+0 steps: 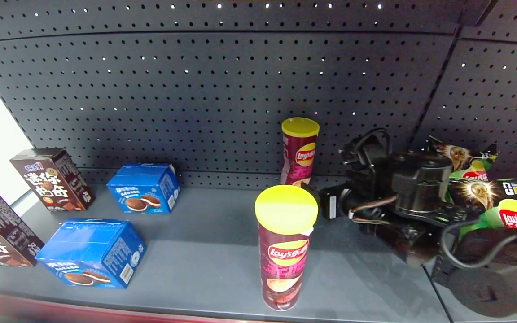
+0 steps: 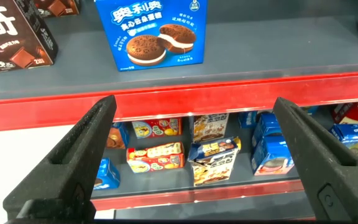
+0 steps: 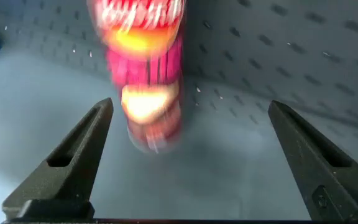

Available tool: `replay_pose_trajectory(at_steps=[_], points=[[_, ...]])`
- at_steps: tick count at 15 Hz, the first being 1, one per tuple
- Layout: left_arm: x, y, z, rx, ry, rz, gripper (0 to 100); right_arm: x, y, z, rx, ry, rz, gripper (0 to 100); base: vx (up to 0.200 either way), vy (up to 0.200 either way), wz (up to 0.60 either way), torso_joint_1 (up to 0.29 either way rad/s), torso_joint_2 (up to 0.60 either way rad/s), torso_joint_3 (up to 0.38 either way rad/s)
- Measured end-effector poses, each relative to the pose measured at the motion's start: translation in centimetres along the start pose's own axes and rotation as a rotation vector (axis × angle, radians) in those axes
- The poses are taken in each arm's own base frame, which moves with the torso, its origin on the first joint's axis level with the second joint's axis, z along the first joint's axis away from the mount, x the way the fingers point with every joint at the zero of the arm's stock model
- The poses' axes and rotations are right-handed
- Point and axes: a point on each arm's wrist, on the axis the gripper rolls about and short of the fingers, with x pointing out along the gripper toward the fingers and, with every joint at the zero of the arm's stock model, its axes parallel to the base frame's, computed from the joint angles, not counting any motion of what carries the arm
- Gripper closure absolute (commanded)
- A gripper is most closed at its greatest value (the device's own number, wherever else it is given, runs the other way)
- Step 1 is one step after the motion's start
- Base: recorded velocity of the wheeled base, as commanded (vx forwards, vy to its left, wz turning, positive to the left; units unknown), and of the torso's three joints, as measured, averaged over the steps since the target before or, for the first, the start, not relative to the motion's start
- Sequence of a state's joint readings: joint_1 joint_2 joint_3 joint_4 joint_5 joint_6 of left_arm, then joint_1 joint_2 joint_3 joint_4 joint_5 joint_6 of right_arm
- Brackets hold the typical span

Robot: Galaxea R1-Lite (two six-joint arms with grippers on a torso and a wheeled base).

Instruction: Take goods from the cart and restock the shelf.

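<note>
The right hand (image 3: 189, 104) is spread wide and grips nothing. The rear chips can (image 3: 145, 93) stands upright on the shelf (image 1: 204, 251) straight ahead of it, nearer one finger than the other. Whether its base sits inside the gap or just past the fingertips is hard to tell. The main risk, as I judge it, is that nearer finger. The can is tall and narrow, so it would tip easily if the hand swings sideways, pulls back at an angle, or closes off-centre and pushes before both fingers meet it. If it fell forward it could strike the front chips can (image 1: 286, 251), which stands in front of the rear can toward the shelf's edge. The arm behind the hand lies to the right of the rear can, close against the chip bags (image 1: 487, 188), so a careless sweep could drag those too. The blue cookie boxes (image 1: 144, 187) are well off to the rear can's left, out of harm. The left hand (image 2: 192, 102), also wide open and empty, hangs below the shelf's front edge, well apart from the rear can.
</note>
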State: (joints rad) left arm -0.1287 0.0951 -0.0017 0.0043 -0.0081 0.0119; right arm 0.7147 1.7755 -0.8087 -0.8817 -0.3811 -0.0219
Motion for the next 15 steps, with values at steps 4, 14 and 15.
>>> replay_pose_trajectory(at_steps=[4,14,15], points=[[0.0,0.0,0.0,0.000,0.000,0.000,0,-6.8,-2.8,0.0,-0.043,-0.009,0.033,0,0.000,0.000,0.00,0.000,0.00,0.000],[0.0,0.0,0.0,0.000,0.000,0.000,0,-22.1,-11.2,-2.6,-0.008,-0.109,-0.168,0,0.000,0.000,0.00,0.000,0.00,0.000],[0.0,0.0,0.0,0.000,0.000,0.000,0,-23.2,-11.4,-3.6,-0.007,-0.111,-0.186,0,0.000,0.000,0.00,0.000,0.00,0.000]])
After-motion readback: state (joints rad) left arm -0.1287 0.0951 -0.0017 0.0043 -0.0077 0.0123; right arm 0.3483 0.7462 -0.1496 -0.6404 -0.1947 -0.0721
